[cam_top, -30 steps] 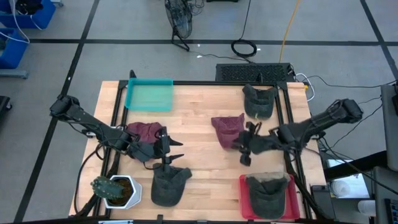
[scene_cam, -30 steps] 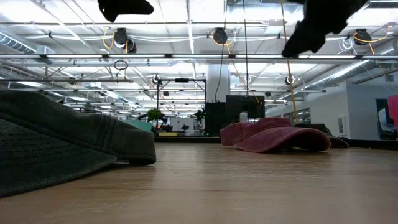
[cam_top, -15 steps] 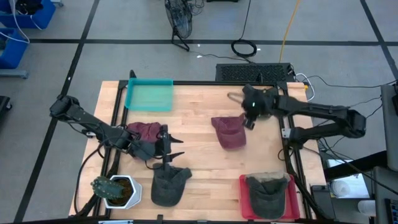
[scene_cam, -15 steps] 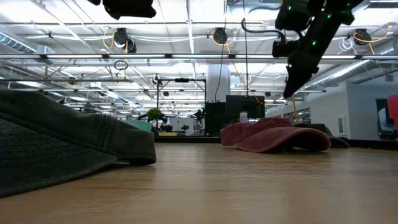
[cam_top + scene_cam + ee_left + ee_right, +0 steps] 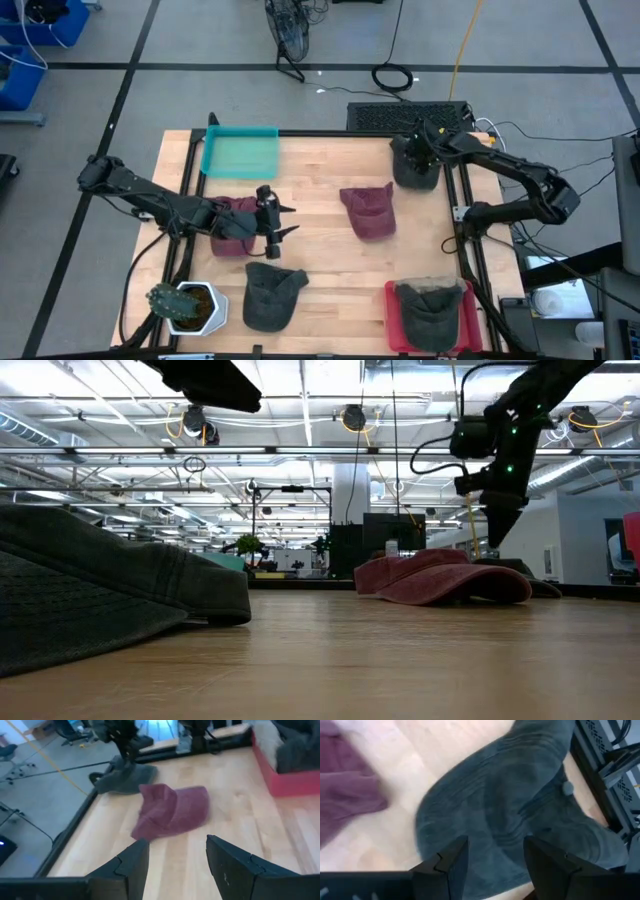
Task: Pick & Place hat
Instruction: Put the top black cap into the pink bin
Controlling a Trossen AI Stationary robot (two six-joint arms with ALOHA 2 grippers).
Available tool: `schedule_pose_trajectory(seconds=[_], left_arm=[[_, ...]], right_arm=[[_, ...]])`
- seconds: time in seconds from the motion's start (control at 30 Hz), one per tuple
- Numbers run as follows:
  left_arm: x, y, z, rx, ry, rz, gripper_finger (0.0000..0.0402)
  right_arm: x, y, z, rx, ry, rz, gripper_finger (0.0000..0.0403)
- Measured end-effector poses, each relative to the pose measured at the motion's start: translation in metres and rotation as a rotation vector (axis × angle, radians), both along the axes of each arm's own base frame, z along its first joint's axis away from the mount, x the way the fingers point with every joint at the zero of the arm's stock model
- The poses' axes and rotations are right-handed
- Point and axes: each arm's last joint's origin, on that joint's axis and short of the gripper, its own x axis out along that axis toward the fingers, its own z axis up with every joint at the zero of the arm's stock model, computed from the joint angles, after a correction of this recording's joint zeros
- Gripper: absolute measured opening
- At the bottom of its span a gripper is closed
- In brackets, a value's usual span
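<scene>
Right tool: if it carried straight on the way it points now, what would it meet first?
Probably the dark grey hat right below the right tool, whose fingers stand open; how far off is unclear.

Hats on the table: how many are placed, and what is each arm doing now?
One dark hat lies in the red tray; the green tray holds nothing. The right gripper, jaws open, hangs over the grey hat at the far corner, gripping nothing. The left gripper hovers open over the table. Two maroon hats and another dark one lie loose.
</scene>
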Motion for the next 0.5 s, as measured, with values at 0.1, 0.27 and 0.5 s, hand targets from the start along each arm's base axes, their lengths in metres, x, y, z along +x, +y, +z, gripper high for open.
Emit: schedule_pose_trajectory(seconds=[0.1,0.27,0.5], left_arm=[[-0.003,0.011,0.007,-0.007,-0.025,0.038,0.0200],[-0.013,0.028,0.023,-0.026,-0.091,0.094,0.0200],[-0.024,0.040,0.035,0.034,-0.114,0.107,0.0200]], right_arm=[[0.000,-0.010,-0.005,-0.019,0.010,0.010,0.0174],[0.000,-0.027,-0.016,-0.045,0.054,0.021,0.0174],[0.001,-0.039,-0.038,0.016,0.118,0.038,0.0174]])
